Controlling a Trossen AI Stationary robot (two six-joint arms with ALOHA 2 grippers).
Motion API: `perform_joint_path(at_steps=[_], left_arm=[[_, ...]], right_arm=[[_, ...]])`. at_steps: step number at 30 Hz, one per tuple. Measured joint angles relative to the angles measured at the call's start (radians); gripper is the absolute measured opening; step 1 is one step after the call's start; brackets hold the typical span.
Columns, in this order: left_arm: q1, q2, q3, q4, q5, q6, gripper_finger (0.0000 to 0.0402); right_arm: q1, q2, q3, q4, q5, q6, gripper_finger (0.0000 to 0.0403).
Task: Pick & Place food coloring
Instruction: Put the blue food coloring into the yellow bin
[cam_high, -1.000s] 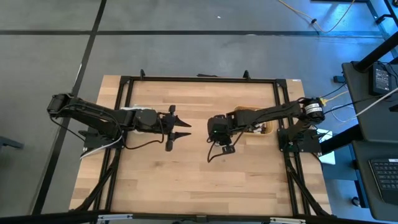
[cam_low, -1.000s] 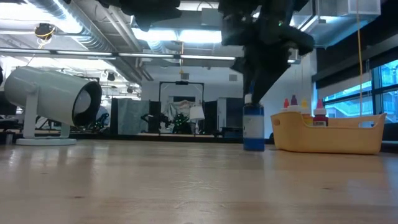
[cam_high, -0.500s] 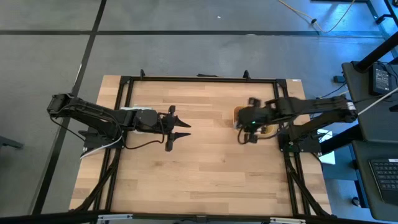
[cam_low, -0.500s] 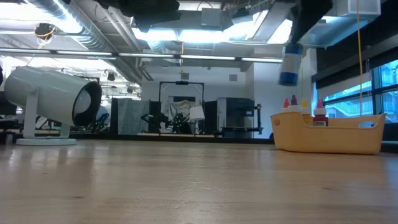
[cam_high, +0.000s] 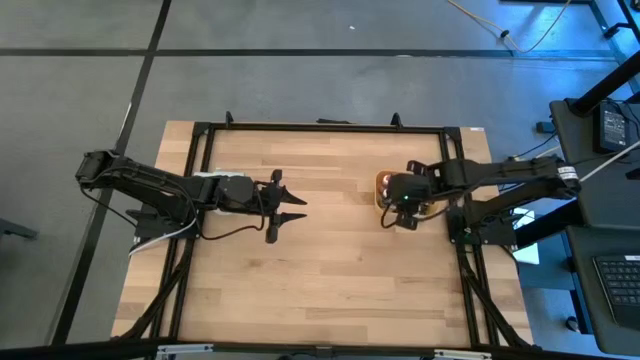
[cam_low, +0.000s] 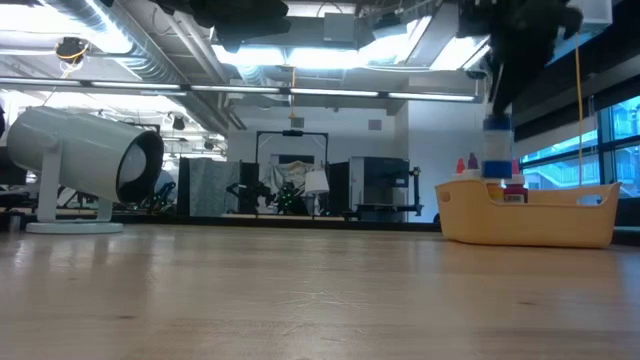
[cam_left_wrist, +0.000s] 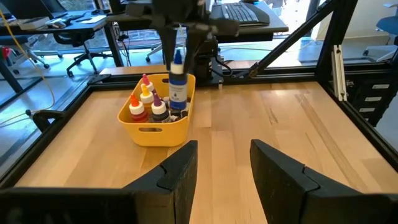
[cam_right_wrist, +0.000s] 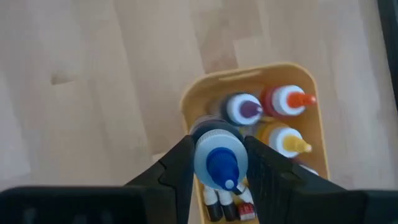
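Right gripper (cam_right_wrist: 219, 163) grips a blue-capped food coloring bottle with a white label (cam_left_wrist: 177, 84), upright, hanging over the yellow plastic basket (cam_left_wrist: 157, 132) at the right side of the pale wooden counter (cam_high: 300, 270), toward its far edge. Bottle's lower end sits about level with the basket rim in the low view. Inside the basket: red-, yellow- and purple-capped bottles (cam_right_wrist: 273, 118), upright, packed close. Left gripper (cam_high: 291, 207) waits over counter's left-centre, well apart, fingers narrowly parted, holding nothing.
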Motion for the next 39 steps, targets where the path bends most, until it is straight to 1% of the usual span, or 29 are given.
perform_joint_path(at_steps=[5, 7, 14, 20, 29, 39], left_arm=[[0.0, 0.0, 0.0, 0.0, 0.0, 0.0, 0.0143], [0.0, 0.0, 0.0, 0.0, 0.0, 0.0, 0.0143], [0.0, 0.0, 0.0, 0.0, 0.0, 0.0, 0.0143], [0.0, 0.0, 0.0, 0.0, 0.0, 0.0, 0.0143], [0.0, 0.0, 0.0, 0.0, 0.0, 0.0, 0.0143], [0.0, 0.0, 0.0, 0.0, 0.0, 0.0, 0.0143]], right_arm=[[-0.025, -0.001, -0.056, 0.043, -0.033, 0.007, 0.0124], [-0.03, -0.001, -0.078, 0.087, -0.04, -0.001, 0.0124], [-0.049, -0.002, -0.133, 0.148, -0.04, -0.005, 0.0124], [-0.052, -0.002, -0.185, 0.237, -0.053, -0.028, 0.0123], [-0.056, 0.003, -0.231, 0.293, -0.054, -0.032, 0.0123], [-0.101, 0.005, -0.311, 0.37, -0.083, -0.033, 0.0129]])
